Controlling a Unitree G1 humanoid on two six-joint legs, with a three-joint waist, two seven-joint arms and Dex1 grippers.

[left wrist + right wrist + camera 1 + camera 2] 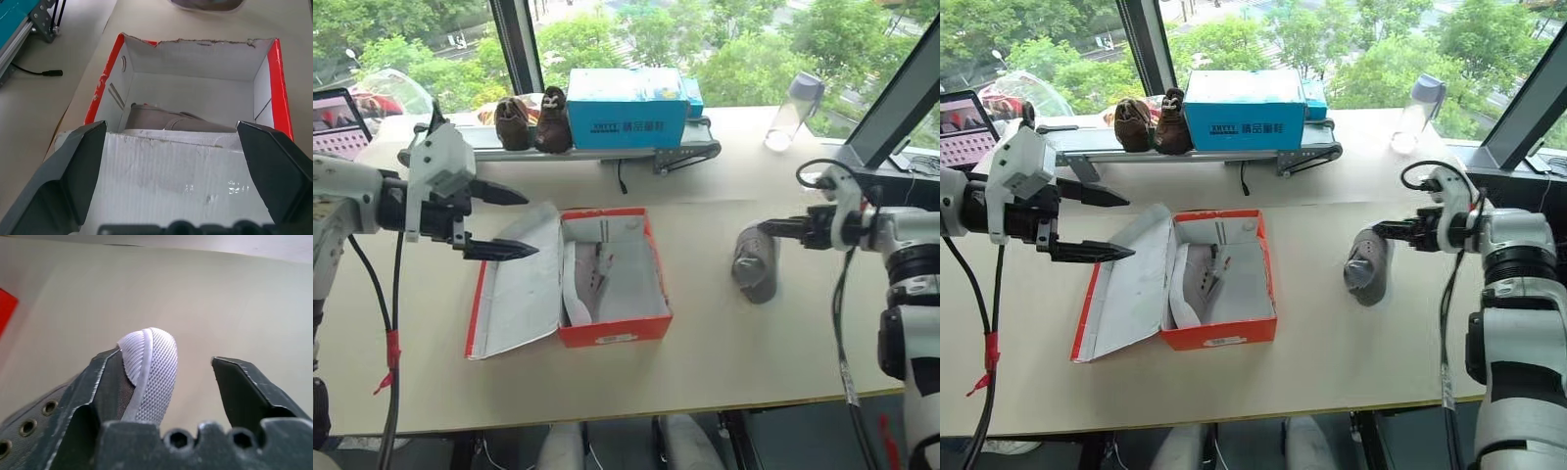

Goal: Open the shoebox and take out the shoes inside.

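Observation:
The red shoebox point(612, 333) lies open in the middle of the table, its white-lined lid point(519, 284) folded flat to the left. One grey shoe point(582, 284) rests inside along the left wall. My left gripper point(530, 223) hovers open over the lid, empty, pointing toward the box. A second grey shoe point(756, 262) lies on the table to the right of the box. My right gripper point(766, 229) is open at that shoe's far end. In the right wrist view the white toe cap point(151, 367) sits between the fingers, against one finger point(105, 382) and apart from the other.
At the back, a rail point(607, 152) carries a blue box point(626, 108) and two dark brown shoes point(533, 122). A clear bottle point(793, 110) stands at the back right and a screen point(337, 122) at the back left. A cable point(619, 176) hangs behind the box.

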